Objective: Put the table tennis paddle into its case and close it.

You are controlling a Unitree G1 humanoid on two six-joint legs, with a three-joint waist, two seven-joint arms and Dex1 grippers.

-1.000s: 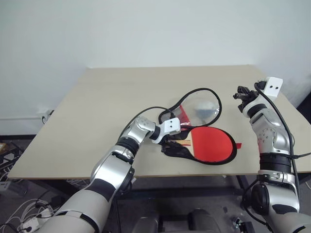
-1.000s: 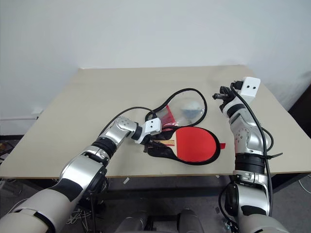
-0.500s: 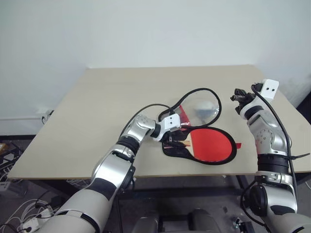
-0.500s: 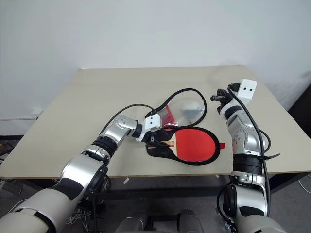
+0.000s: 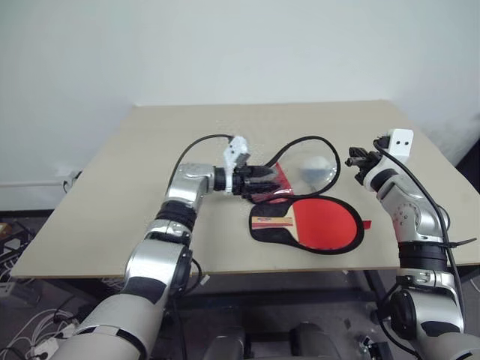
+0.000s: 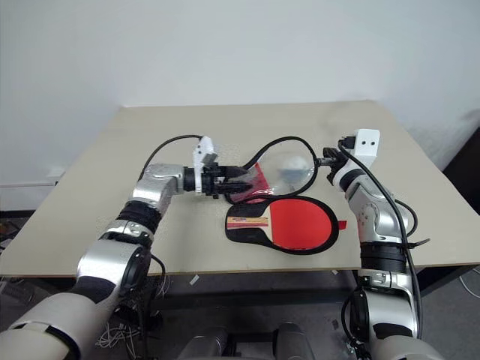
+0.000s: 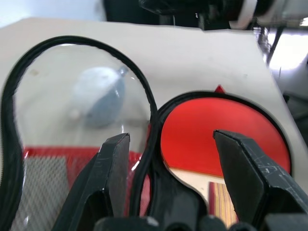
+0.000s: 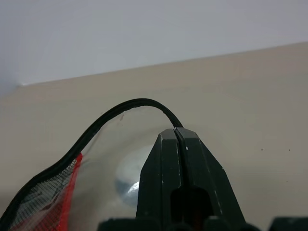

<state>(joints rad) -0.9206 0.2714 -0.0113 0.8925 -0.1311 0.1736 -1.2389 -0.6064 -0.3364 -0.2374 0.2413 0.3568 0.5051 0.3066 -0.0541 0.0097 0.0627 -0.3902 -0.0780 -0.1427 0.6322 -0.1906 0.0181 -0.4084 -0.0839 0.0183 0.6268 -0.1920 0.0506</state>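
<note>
While the paddle (image 5: 324, 223) already lies flat in the lower half of the case (image 5: 264, 232), red face up and striped handle toward the robot's left, we judge the insertion step done and the closing step in hand. The case sits open on the table (image 5: 150, 150) near its front edge. Its clear upper flap (image 5: 311, 161), edged in black, stands raised behind the paddle, with a greyish round tag (image 7: 96, 95) visible through it.

We find the left gripper (image 5: 264, 180) roughly level, pointing toward the robot's right, at the hinge end where flap and lower half meet. Its fingers (image 7: 113, 163) are spread apart with nothing between them; the wrist view shows the flap's black edging running up between them, but we cannot confirm contact.

The right gripper (image 6: 324, 159) has its fingers (image 8: 166, 163) pressed fully together at the far edge of the flap. The wrist view shows the black edging meeting the fingertips, so we judge it pinches that rim.

Next, the flap must be folded down over the paddle, edges aligned, and the zip run round.
</note>
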